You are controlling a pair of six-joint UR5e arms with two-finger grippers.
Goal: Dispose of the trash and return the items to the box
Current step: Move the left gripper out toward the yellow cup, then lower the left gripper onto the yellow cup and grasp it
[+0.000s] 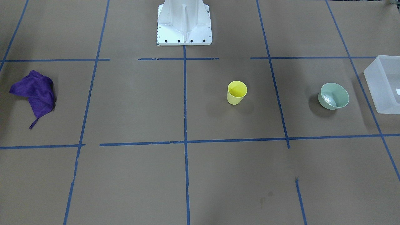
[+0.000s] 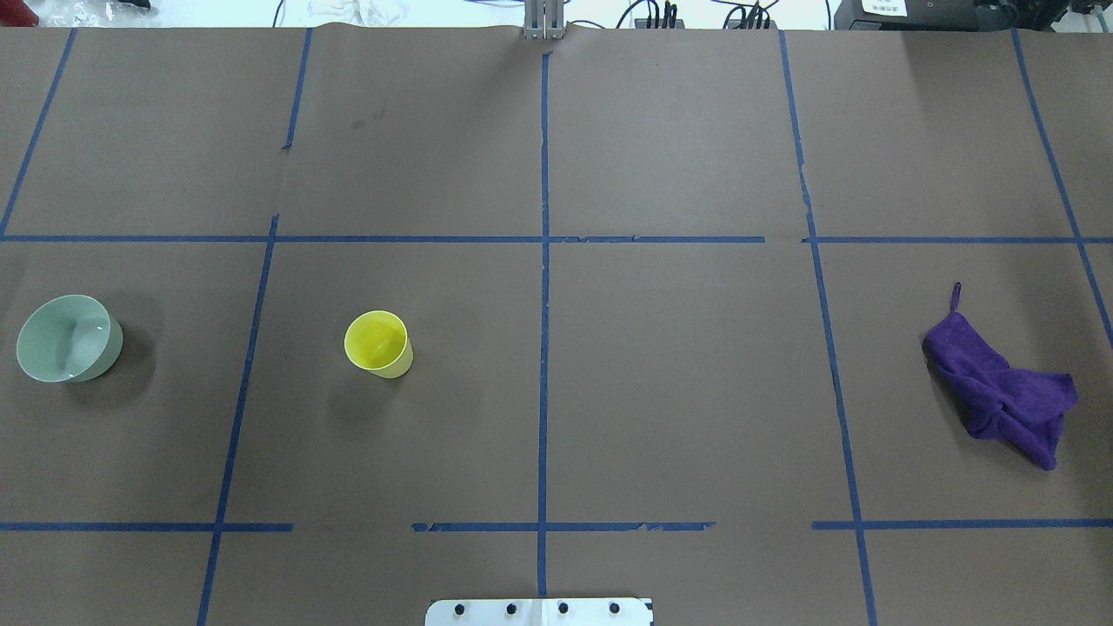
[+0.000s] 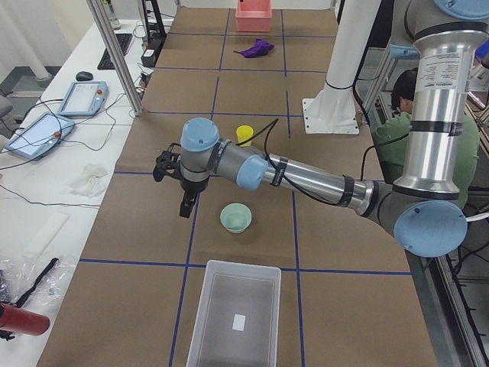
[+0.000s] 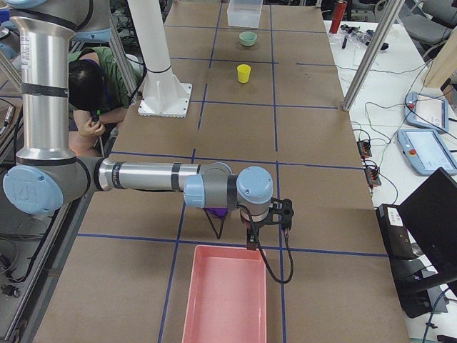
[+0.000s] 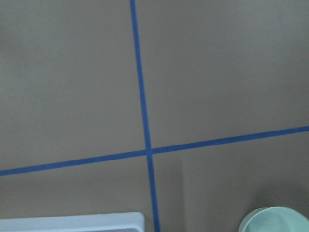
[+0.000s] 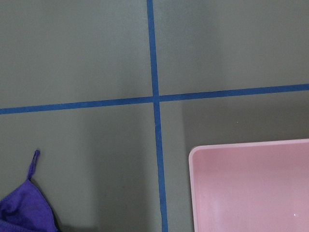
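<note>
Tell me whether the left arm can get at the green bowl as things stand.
Probably yes. The left gripper hangs just beside the green bowl with nothing between them; the yellow cup and the box stand clear of that path.

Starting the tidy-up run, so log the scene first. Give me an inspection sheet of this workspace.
Surface: brown paper table cover, blue tape grid; faint stains.
Job's things: small yellow plastic cup upright; pale mint-green round bowl upright, near the frosted translucent rectangular bin; neither in it.
Clutter: crumpled purple cloth beside a pink rectangular tray, not in it.
Grippers: left gripper hangs near the bowl, right gripper near the tray; open or shut cannot be told.
Cables: black cable along each wrist; loose wires on the side bench.
Surroundings: teach pendants on the bench; a seated person behind the white pedestal.
</note>
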